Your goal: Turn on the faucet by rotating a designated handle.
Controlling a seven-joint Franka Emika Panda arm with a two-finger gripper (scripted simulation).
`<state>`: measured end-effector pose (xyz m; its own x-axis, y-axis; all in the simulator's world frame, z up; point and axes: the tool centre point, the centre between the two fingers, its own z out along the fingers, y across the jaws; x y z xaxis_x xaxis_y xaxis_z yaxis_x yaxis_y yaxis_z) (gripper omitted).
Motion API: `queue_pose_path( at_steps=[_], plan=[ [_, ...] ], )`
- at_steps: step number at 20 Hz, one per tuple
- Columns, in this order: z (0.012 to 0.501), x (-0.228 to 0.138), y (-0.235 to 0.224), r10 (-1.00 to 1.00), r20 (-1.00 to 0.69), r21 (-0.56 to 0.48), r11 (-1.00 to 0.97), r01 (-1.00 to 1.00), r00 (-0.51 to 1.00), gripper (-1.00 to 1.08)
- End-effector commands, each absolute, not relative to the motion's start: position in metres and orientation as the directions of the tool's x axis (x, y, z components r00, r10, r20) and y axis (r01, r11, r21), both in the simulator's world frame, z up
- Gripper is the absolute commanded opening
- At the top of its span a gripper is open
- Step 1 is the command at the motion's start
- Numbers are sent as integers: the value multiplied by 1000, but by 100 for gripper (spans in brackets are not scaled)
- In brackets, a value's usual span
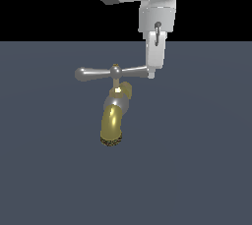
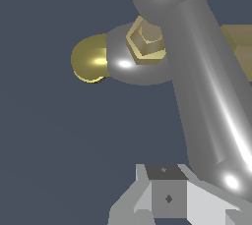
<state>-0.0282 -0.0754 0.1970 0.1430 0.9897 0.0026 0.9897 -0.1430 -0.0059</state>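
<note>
Dark slate-blue tabletop (image 1: 197,170) fills the lower part of the exterior view, with flat black behind it. On that surface I count one faucet (image 1: 114,121) and nothing else standing on it. It has one curved brass-gold spout ending in one dark rough rim at its mouth, one silver collar where the spout bends, and one handle (image 1: 98,73) lying across the top. That handle is a slim silver-grey crossbar with two rounded ends and one small brass pin at its centre; up close in the wrist view the centre fitting reads as a brass hexagonal nut (image 2: 146,40).

The faucet sits near the middle of the exterior view, its spout curving down and toward the camera. The crossbar lies roughly level, one end reaching toward the exterior view's left, the other toward the exterior view's right.

My jaws (image 1: 153,67) hang down from my white wrist at the crossbar's end on the exterior view's right. One pale finger shows there, its tip just beside or touching that bulbous end; the exact contact is too fine to settle. In the wrist view the handle (image 2: 206,81) runs as a thick grey bar right past my jaws (image 2: 167,197), with one rounded end lying close against the grey finger parts. Neither view shows both fingers clearly, so I cannot tell how far apart my jaws stand or whether they clamp anything.

No writing, labels or brand marks can be read on the faucet or on my parts.
</note>
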Motion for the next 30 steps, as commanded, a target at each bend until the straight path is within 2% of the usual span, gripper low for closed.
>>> queue_pose_path(
  at_steps=[1, 9, 11, 30],
  plan=[
    [197, -18, -78, 990, 0, 0, -143, 990, 143, -100],
    [197, 4, -84, 990, 0, 0, -143, 990, 143, -100],
    [197, 0, -83, 989, 2, -4, -145, 989, 145, -100],
    [197, 59, -51, 990, 1, -1, -144, 990, 144, -100]
  ],
)
